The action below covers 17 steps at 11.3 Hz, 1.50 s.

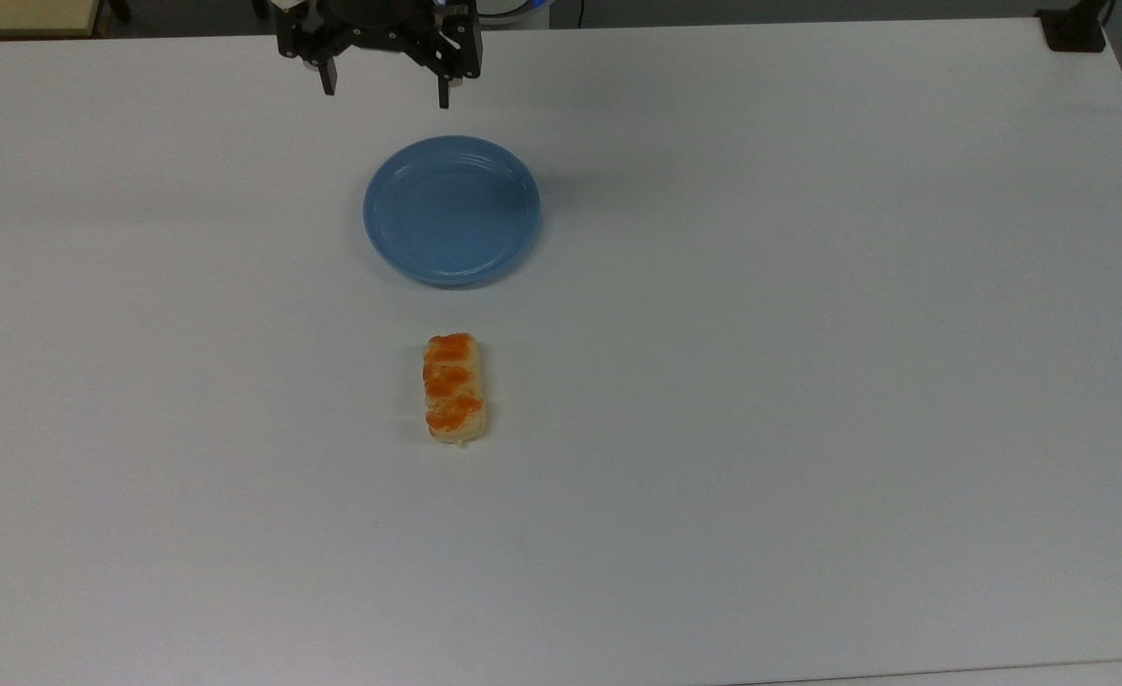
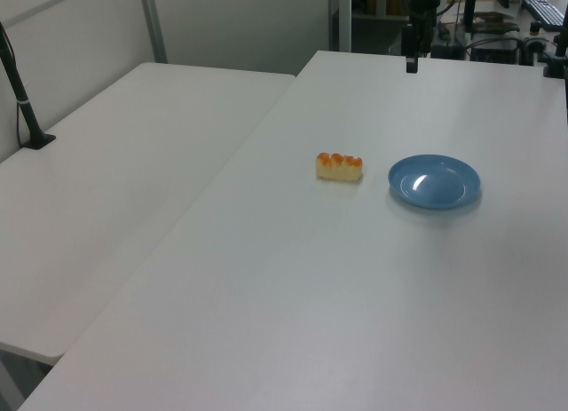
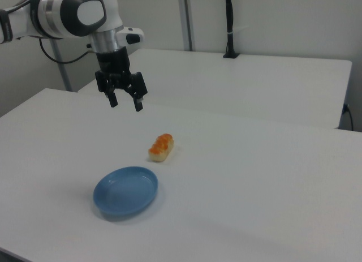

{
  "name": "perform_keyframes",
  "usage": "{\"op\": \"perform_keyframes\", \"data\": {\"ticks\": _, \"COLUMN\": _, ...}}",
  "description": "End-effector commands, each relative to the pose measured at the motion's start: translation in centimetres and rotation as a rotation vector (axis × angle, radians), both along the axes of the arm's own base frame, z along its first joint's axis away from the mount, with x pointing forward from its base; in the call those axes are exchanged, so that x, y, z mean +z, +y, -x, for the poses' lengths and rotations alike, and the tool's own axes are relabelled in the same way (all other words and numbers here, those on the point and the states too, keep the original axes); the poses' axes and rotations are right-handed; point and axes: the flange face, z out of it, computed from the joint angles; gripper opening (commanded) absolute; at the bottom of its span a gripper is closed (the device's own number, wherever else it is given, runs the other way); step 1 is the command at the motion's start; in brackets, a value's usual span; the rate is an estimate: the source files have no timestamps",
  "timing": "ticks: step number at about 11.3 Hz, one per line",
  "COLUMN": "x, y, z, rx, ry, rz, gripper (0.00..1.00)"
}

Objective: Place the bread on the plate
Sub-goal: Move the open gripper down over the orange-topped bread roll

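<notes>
The gripper (image 3: pixel 125 102) was seen spread wide and empty, arm shown in the right view, while the bread (image 1: pixel 453 388) was laid lengthwise toward the plate (image 1: pixel 451 211).

No readable text, label, brand, number or sign appeared on any surface in the top, left or right views at this moment of the recording.

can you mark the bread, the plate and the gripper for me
bread (image 1: pixel 454 388), top view, on the middle orange-brown bump.
plate (image 1: pixel 451 211), top view, on its flat blue centre.
gripper (image 3: pixel 125 103), right view, midway between its two open fingertips.
</notes>
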Motion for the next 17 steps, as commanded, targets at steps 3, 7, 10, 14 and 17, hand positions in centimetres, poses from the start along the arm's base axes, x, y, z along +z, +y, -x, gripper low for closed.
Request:
{"op": "perform_keyframes", "data": {"ticks": 3, "x": 0.8, "y": -0.6, "z": 0.3, "rx": -0.024, "ry": 0.003, "rz": -0.014, "gripper": 1.0}}
{"op": "perform_keyframes", "data": {"ticks": 7, "x": -0.6, "y": -0.5, "z": -2.0, "rx": -0.03, "ry": -0.027, "rz": -0.013, "gripper": 1.0}}
{"op": "perform_keyframes", "data": {"ticks": 10, "x": -6.2, "y": -0.6, "z": -8.7, "rx": -0.031, "ry": -0.072, "rz": -0.015, "gripper": 1.0}}
{"op": "perform_keyframes", "data": {"ticks": 14, "x": -15.7, "y": 1.2, "z": -13.6, "rx": 0.04, "ry": -0.17, "rz": 0.005, "gripper": 1.0}}
{"op": "perform_keyframes", "data": {"ticks": 17, "x": -21.7, "y": 3.9, "z": -14.1, "rx": 0.108, "ry": -0.133, "rz": 0.026, "gripper": 1.0}}
